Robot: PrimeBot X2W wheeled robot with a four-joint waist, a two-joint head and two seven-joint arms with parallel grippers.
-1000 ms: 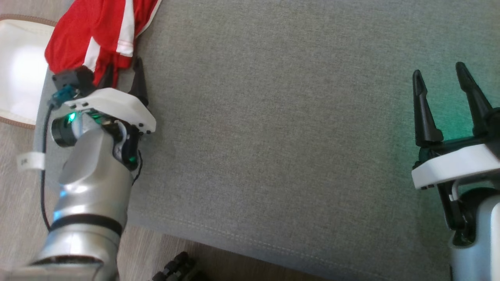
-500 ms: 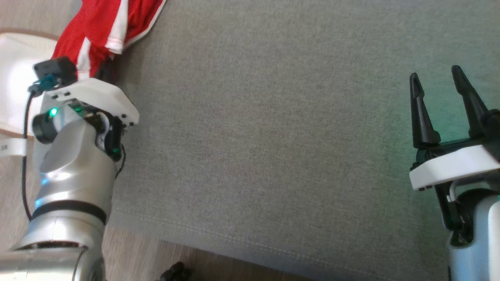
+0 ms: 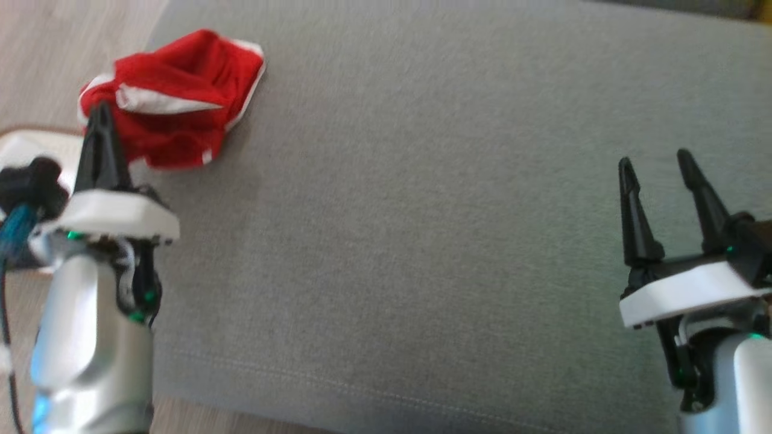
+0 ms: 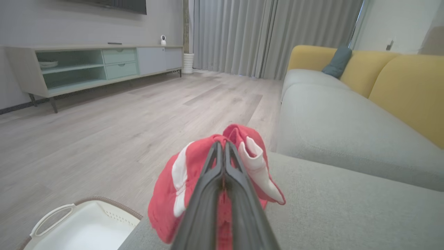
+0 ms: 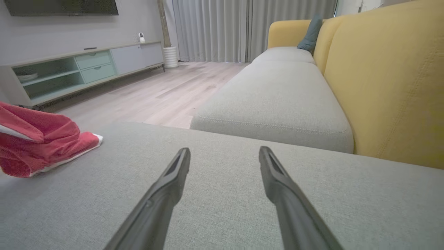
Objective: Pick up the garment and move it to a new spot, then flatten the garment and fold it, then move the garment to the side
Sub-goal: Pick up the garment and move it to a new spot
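The garment (image 3: 175, 99) is red with white trim, bunched at the far left corner of the grey sofa seat (image 3: 434, 229). My left gripper (image 3: 100, 114) is shut on its near edge. In the left wrist view the gripper (image 4: 222, 147) has its fingers pressed together with red cloth pinched between them, and the garment (image 4: 173, 194) hangs in folds around them. My right gripper (image 3: 654, 160) stands open at the right over bare cushion, nothing between its fingers (image 5: 173, 177). From the right wrist the garment (image 5: 41, 139) shows at the far left.
A white basket (image 4: 83, 229) with a brown rim sits on the wood floor just left of the seat corner. The yellow sofa back (image 5: 392, 83) rises on the right. A low cabinet (image 4: 86, 66) stands along the far wall.
My left gripper has gone from open around the garment's edge to shut on it, and the cloth is now gathered into a bunch. The head camera has shifted. The right gripper stays open.
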